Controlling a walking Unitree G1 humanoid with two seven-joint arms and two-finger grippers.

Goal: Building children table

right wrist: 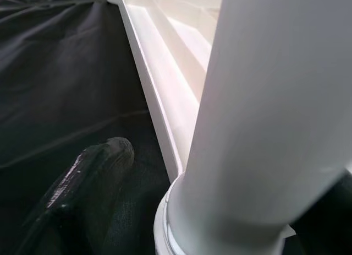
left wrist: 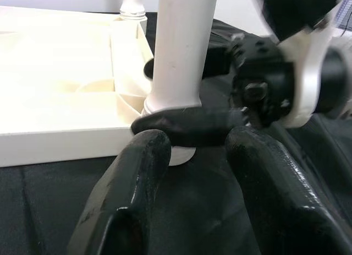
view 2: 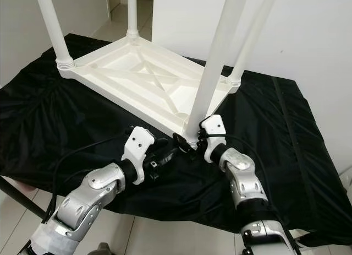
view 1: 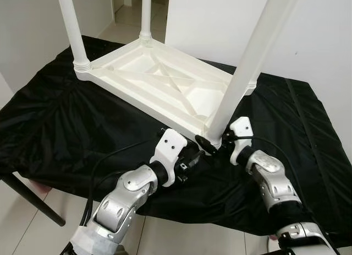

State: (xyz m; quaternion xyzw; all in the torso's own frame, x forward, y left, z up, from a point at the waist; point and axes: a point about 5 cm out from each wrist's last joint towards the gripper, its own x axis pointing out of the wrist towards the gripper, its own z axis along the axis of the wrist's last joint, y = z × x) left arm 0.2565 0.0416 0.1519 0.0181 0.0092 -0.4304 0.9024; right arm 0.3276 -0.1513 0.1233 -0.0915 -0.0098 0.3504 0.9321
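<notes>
The right end effector (view 1: pixel 215 140) is open around the base of the nearest white table leg (view 1: pixel 247 62), its black fingers (left wrist: pixel 187 125) on either side of the leg just above the collar where it enters its corner socket. The left end effector (left wrist: pixel 192 172) sits just beside that same corner with its two fingers spread apart, gripping nothing, pointed at the foot of the leg.

The white plastic children's table (view 1: pixel 165 81) lies upside down on a worktop covered in black cloth (view 1: pixel 60 117). All four legs stand upright in their corner sockets, so the build looks close to finished, and the step in hand appears to be seating or twisting this last leg home. Doing it well likely means keeping the leg straight in line with its socket, turning or pressing from low down near the collar, and using the free left end effector to brace the tabletop rim so it does not slide on the cloth.

The worked corner is the one closest to the robot, near the worktop's front edge, so a hard push could shift the table toward the drop. A white wall (view 1: pixel 308 34) stands behind on the right. An open tiled doorway (view 1: pixel 124 15) lies beyond the far left.
</notes>
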